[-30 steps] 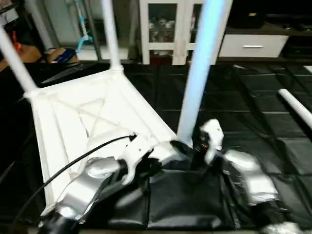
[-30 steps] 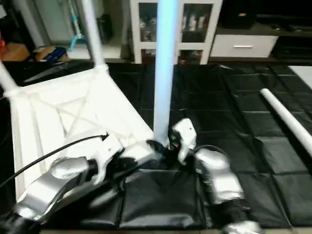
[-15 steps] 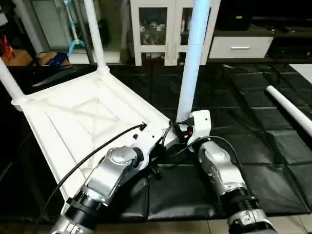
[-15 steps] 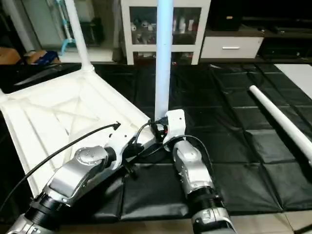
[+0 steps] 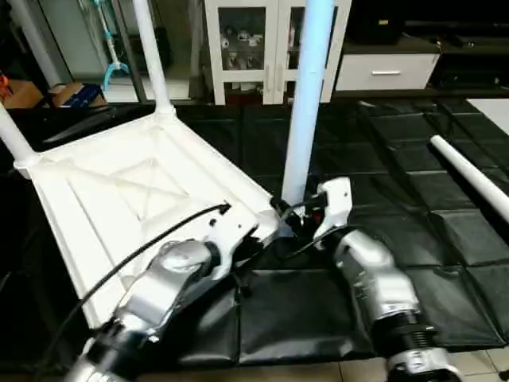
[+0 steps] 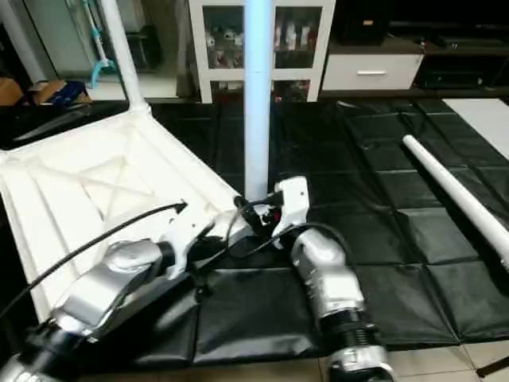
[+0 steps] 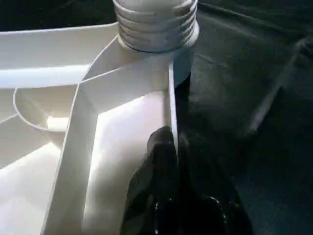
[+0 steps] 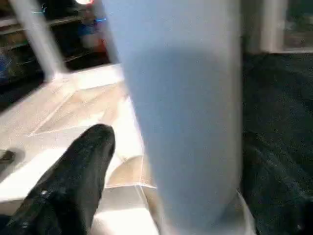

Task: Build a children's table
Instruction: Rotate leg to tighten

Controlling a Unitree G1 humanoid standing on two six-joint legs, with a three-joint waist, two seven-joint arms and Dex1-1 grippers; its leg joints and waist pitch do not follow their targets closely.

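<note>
the white plastic square table top (image 5: 135, 191) lies upside down on the black padded floor mat (image 5: 382, 151), its x-ribbed underside facing up at me. two long tapered white legs stand upright in its far corners, one at the back (image 5: 149, 56) and one at my far left (image 5: 14, 131). a third white leg (image 5: 301, 119) stands in the near corner socket, threads showing at its base (image 7: 155, 24).

my left gripper (image 7: 168, 161) is pinched narrow on the thin rim wall of the table top just beside that socket, one black finger (image 7: 151, 181) on the inside of the rim and the other on the outside.

my right gripper (image 5: 298, 219) sits at the foot of the near leg; one black finger (image 8: 73, 181) shows beside the leg, and i cannot tell whether the pair is clamped on it or standing apart.

the fourth white leg (image 5: 469, 175) lies loose on the mat well off to my right. behind stand a white glass-door cabinet (image 5: 258, 44) and a white drawer unit (image 5: 386, 72).
</note>
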